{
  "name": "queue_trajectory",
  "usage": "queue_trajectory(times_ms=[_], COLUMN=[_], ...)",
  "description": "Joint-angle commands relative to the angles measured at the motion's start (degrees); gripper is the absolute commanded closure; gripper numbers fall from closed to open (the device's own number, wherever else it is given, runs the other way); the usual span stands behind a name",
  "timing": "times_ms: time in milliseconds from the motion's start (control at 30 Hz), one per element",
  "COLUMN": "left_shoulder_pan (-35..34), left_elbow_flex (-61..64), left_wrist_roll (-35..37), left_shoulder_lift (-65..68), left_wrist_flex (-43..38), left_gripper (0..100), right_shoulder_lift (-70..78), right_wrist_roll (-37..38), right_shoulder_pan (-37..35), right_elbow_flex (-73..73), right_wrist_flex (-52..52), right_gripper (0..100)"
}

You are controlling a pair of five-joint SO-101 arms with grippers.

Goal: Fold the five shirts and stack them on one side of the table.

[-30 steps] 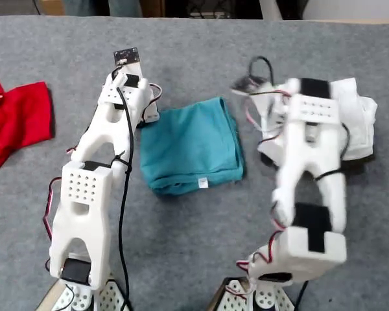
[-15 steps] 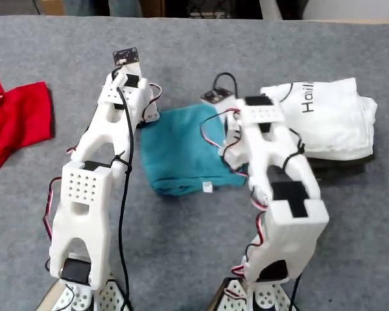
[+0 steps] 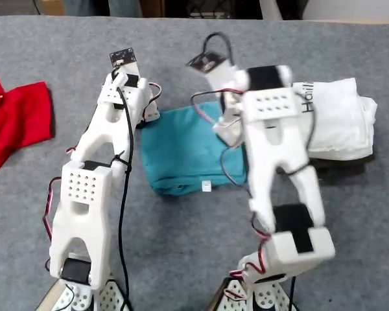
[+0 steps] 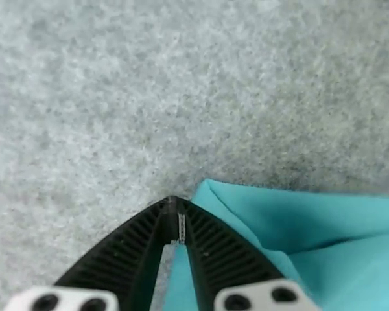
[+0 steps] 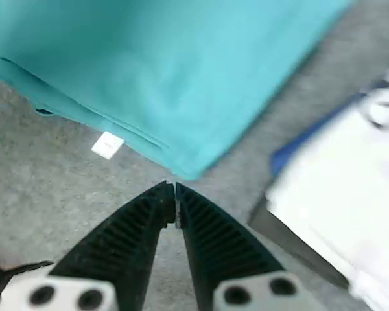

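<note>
A folded teal shirt [image 3: 181, 152] lies mid-table between the arms. My left gripper [image 4: 174, 202] is shut, its tips down on the carpet right at the teal shirt's [image 4: 311, 220] far left corner [image 3: 148, 116]. The right arm [image 3: 272, 107] stretches over the shirt's right edge. In its wrist view the right gripper [image 5: 175, 188] is shut and holds nothing, hovering above carpet just off a corner of the teal shirt [image 5: 168, 58], near its white tag [image 5: 107, 145]. A folded white shirt [image 3: 334, 120] tops a stack at the right, with blue [image 5: 305, 139] and dark [image 5: 292, 243] layers beneath.
A crumpled red shirt [image 3: 16, 120] lies at the table's left edge. Grey carpet [image 3: 181, 246] covers the table. Both arm bases stand at the front edge, with open carpet behind the teal shirt.
The right arm has swung left from above the white stack to the teal shirt's right edge and stretched farther back. The left arm and the shirts have not moved.
</note>
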Motion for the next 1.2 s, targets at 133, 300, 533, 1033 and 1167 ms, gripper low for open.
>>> queue_trajectory(times_ms=[133, 300, 533, 1033, 1167], left_shoulder_pan=[-6.8, -11.7, -18.1, -29.4, -29.6], left_elbow_flex=[-3.6, 12.7, 52.4, 81.4, 79.8], left_wrist_roll=[-10.2, -14.4, -15.0, -18.7, -19.0], left_shoulder_lift=[-14.9, -24.6, -45.2, -72.9, -73.2], left_wrist_flex=[16.9, 18.5, -3.7, -11.5, -7.7], left_gripper=[97, 97, 97, 97, 97], right_shoulder_lift=[-14.1, -13.3, -1.7, 19.0, 19.0], right_wrist_roll=[-19.5, -40.0, -57.0, -49.7, -46.1], right_shoulder_pan=[4.2, -2.3, -7.9, -5.5, -5.5], right_elbow_flex=[8.0, 22.8, 27.2, 20.2, 20.1], right_wrist_flex=[1.1, -4.0, -18.4, -25.8, -25.0], right_gripper=[81.5, 59.1, 57.7, 95.6, 97.5])
